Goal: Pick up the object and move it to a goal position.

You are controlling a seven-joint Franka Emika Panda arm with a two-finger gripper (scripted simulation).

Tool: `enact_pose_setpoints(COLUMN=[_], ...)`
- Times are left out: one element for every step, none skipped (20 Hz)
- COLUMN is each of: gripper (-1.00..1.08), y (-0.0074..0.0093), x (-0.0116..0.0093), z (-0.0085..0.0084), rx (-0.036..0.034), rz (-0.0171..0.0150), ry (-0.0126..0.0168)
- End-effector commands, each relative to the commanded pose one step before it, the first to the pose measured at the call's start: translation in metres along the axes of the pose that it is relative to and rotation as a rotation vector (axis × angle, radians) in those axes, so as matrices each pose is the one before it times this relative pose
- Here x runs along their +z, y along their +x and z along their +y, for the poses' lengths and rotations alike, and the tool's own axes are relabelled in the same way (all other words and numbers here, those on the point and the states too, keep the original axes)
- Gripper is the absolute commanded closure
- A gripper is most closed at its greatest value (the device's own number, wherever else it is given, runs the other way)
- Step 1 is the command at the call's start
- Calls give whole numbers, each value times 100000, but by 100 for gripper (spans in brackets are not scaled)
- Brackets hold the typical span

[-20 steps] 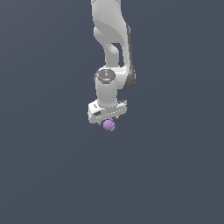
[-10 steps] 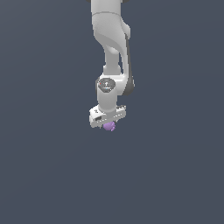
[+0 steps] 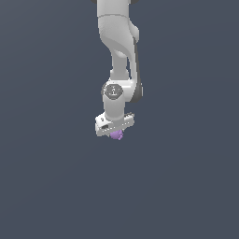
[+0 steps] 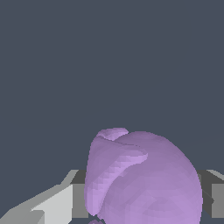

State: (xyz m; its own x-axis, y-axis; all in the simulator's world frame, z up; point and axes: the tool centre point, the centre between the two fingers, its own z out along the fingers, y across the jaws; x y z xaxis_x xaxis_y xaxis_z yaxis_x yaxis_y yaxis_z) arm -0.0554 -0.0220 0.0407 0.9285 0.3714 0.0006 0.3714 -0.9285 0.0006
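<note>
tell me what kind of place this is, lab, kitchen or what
Most likely a bare simulated test scene, not a real room. A flat dark grey-blue surface fills both views with no furniture or walls; only the smooth white robot arm, its gripper and a small lumpy light-purple object appear.

A plain, dark grey-blue surface (image 3: 186, 186) spreads evenly on every side of the hand (image 3: 115, 127); whether anything rests on it cannot be told.

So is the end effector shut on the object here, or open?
Shut on it: the object sits between the fingers and juts below the end effector.
</note>
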Motion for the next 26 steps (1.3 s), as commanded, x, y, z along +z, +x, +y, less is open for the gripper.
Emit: enact_pose_setpoints(gripper=[108, 108, 108, 108, 108, 108, 108, 108, 108, 108, 108, 108, 108, 108, 108, 108, 108, 108, 108, 108, 108, 108, 108, 108, 108, 108], y=[11, 0, -5, 12, 35, 59, 82, 106, 129, 153, 177, 201, 233, 249, 274, 297, 318, 344, 356, 373, 389, 403, 429, 420, 399, 376], x=[90, 0, -91, -22, -66, -110, -153, -197, -241, -284, -328, -371, -404, -457, -500, -540, -576, -601, -637, -662, -684, -703, -703, -720, -676, -630], z=[-83, 0, 66, 12, 36, 60, 84, 108, 132, 155, 179, 203, 212, 251, 275, 297, 318, 326, 354, 370, 384, 396, 388, 411, 389, 364], rx=[-131, 0, 97, 0, 0, 0, 0, 0, 0, 0, 0, 0, -35, 0, 0, 0, 0, -26, 0, 0, 0, 0, -46, 0, 0, 0], rz=[-71, 0, 72, 0, 0, 0, 0, 0, 0, 0, 0, 0, 7, 0, 0, 0, 0, 5, 0, 0, 0, 0, -5, 0, 0, 0], ry=[75, 0, -96, 0, 0, 0, 0, 0, 0, 0, 0, 0, 59, 0, 0, 0, 0, 41, 0, 0, 0, 0, 51, 0, 0, 0])
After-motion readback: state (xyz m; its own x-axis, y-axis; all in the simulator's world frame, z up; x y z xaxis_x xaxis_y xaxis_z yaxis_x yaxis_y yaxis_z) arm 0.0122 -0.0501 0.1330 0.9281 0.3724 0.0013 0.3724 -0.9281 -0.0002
